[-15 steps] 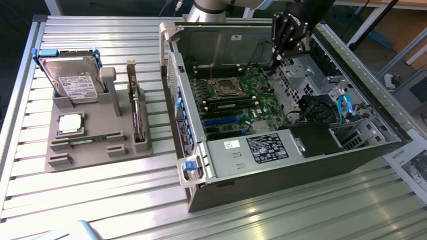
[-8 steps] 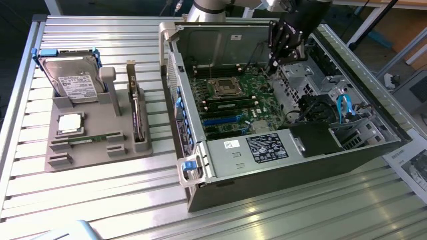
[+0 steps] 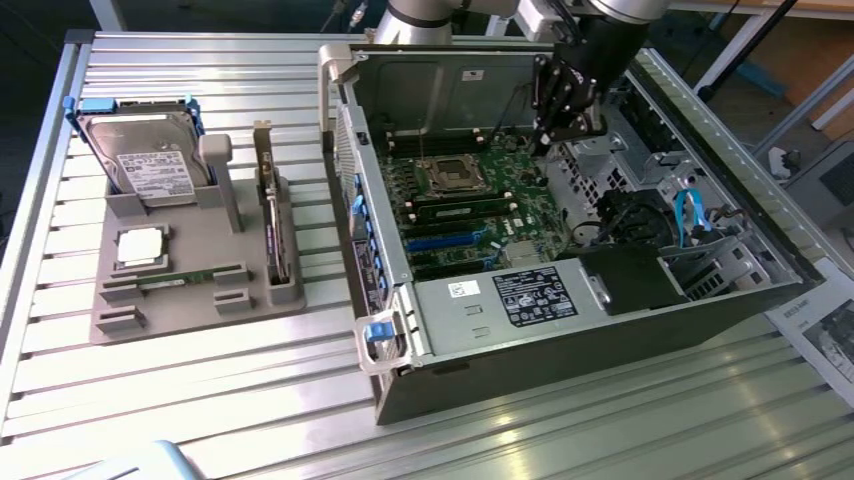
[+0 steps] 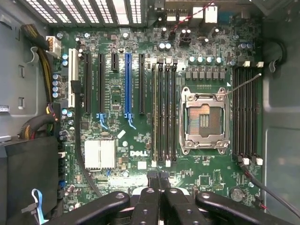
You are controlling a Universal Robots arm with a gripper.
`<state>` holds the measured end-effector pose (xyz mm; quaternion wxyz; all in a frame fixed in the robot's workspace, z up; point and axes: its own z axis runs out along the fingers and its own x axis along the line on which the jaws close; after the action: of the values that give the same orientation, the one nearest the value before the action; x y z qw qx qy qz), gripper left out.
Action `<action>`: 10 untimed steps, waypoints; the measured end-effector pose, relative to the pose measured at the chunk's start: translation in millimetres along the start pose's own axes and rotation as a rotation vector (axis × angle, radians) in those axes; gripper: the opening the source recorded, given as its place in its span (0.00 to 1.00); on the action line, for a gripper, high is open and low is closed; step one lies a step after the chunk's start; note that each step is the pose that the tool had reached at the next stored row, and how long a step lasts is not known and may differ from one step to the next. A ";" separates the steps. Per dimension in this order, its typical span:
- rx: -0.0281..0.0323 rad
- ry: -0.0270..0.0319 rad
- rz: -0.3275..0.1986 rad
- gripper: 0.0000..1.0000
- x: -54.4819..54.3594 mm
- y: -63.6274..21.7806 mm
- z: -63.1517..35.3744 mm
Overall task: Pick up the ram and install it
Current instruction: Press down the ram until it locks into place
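The slatted metal surface is carrying an open computer case, which is lying on its side with the motherboard facing up. A grey tray is sitting beside it, on the exterior view's left. The pincer is hovering over the motherboard, pressed together on nothing. The ram is standing on its long edge in the tray, well apart from the pincer.
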<state>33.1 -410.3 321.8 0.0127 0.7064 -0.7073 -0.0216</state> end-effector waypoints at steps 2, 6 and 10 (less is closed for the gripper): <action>0.0000 0.0001 0.000 0.10 0.0 0.0 0.0; 0.0001 0.0000 0.000 0.10 0.0 0.0 0.0; 0.0006 -0.0001 0.000 0.10 0.0 -0.2 2.7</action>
<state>33.1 -410.3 319.1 0.0125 0.7065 -0.7073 -0.0214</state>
